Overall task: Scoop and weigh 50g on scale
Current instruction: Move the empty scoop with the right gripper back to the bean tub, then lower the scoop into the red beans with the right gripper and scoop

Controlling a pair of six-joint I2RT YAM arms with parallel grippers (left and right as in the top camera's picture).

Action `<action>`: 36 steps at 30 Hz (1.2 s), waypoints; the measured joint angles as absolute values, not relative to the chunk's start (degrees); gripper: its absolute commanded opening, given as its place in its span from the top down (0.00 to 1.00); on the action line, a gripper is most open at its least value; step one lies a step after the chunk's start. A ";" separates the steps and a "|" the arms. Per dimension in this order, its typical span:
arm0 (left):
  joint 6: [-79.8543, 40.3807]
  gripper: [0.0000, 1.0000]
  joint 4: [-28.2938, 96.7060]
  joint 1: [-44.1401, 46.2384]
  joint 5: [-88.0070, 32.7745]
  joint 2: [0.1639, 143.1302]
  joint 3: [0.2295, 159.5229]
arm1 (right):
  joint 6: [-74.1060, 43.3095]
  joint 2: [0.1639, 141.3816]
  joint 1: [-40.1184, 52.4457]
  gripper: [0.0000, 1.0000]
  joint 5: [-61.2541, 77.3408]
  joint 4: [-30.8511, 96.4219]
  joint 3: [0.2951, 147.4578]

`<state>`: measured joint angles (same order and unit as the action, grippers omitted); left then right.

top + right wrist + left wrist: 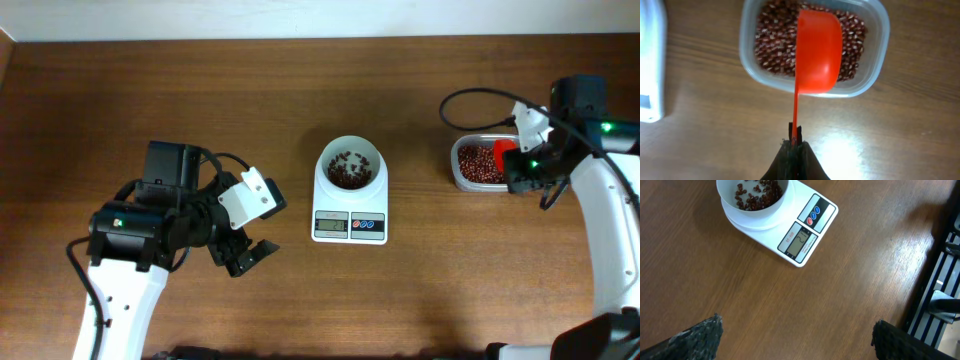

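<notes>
The white scale (349, 210) stands mid-table, its round bowl (350, 165) holding some dark reddish-brown beans (346, 172). In the left wrist view the scale (805, 235) lies at the top, and its bowl (754, 202) is cut off by the frame's edge. My left gripper (248, 256) hovers open over bare wood to the scale's left, nothing between its fingers. My right gripper (796, 141) is shut on the thin handle of an orange-red scoop (817, 52), whose cup hangs rounded side up over the beans (772, 42) in the clear tub (875, 75). From overhead the scoop (505, 152) shows over the tub (470, 182).
Black cables (470, 95) loop from the right arm behind the tub. The table's right edge and a dark slatted frame (940, 290) appear in the left wrist view.
</notes>
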<state>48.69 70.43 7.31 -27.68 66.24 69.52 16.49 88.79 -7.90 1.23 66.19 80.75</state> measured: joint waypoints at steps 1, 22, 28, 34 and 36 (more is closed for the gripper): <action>48.69 0.01 70.41 7.31 -27.68 66.24 69.52 | 16.49 88.84 -7.86 0.96 0.58 65.41 80.25; 48.69 0.01 70.43 7.31 -27.68 66.24 69.52 | 13.28 100.01 -1.61 0.96 -20.43 60.20 80.05; 48.69 0.01 70.43 7.31 -27.68 66.24 69.52 | 10.39 104.29 -1.32 0.96 -20.45 59.72 80.05; 48.69 0.01 70.43 7.31 -27.68 66.24 69.52 | 7.03 106.94 -1.23 0.96 -15.25 58.41 80.07; 48.69 0.01 70.43 7.31 -27.68 66.24 69.52 | 6.39 107.20 -1.23 0.96 -14.11 58.43 80.14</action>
